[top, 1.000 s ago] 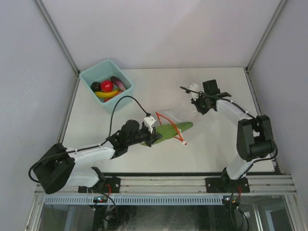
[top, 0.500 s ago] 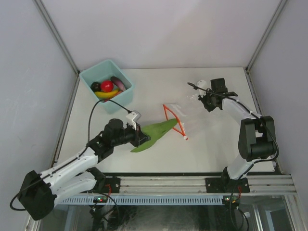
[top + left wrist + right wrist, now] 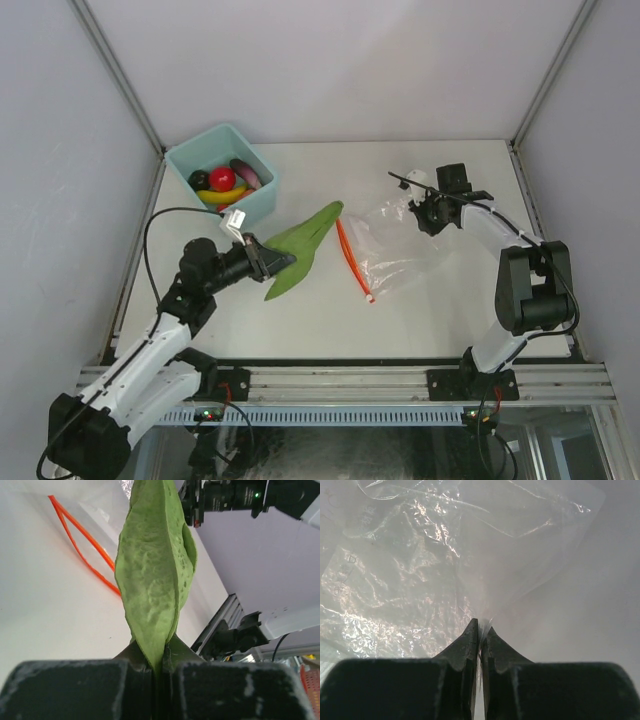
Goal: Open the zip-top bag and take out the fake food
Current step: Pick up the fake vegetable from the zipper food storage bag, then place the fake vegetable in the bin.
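Since the earlier frames, the left arm has swung back and to the left, drawing the green leafy piece fully out of the zip-top bag; the bag now lies spread on the worktop.

1. Left gripper: closed narrow on the broad end of the green leafy piece. The left wrist view shows both fingers pressed against the piece. The narrow end points away from the gripper and ends just beside the far end of the orange zip strip.
2. Right gripper: closed narrow, pinching a fold of clear plastic at the far right corner of the zip-top bag. The right wrist view shows the film gathered to a point between the fingertips.
3. Zip-top bag: right of centre on the worktop, zip strip on its left edge.
4. Remaining fake food: red apple, banana and eggplant lie in the teal bin at the far left.
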`<state>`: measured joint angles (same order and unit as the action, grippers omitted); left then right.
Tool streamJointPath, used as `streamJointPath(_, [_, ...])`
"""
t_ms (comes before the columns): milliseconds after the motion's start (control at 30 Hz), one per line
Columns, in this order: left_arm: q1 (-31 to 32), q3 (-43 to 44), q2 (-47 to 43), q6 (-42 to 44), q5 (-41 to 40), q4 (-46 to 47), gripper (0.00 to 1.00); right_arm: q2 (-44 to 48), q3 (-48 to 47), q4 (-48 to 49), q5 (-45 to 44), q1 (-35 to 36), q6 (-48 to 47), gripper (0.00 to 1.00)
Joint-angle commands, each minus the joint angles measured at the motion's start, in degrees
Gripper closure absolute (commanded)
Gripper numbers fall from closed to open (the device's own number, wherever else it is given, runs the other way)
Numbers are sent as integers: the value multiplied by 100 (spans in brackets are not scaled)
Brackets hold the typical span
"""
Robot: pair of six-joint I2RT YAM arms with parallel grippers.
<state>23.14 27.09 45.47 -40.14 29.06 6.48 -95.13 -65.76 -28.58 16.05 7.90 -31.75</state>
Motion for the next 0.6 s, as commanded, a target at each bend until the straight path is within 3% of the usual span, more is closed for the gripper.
streamJointPath(0, [-319,6,-148,-542,474,628,100,285,-216,-16,154,-23,-6,97])
streamJointPath(233, [-868,11,-474,-507,597,445,100,271,-253,-71,229,-25,8,95])
streamJointPath(567, [-1506,-174,-642,-986,719,1160,100,432,-239,-87,345,-58,44,82])
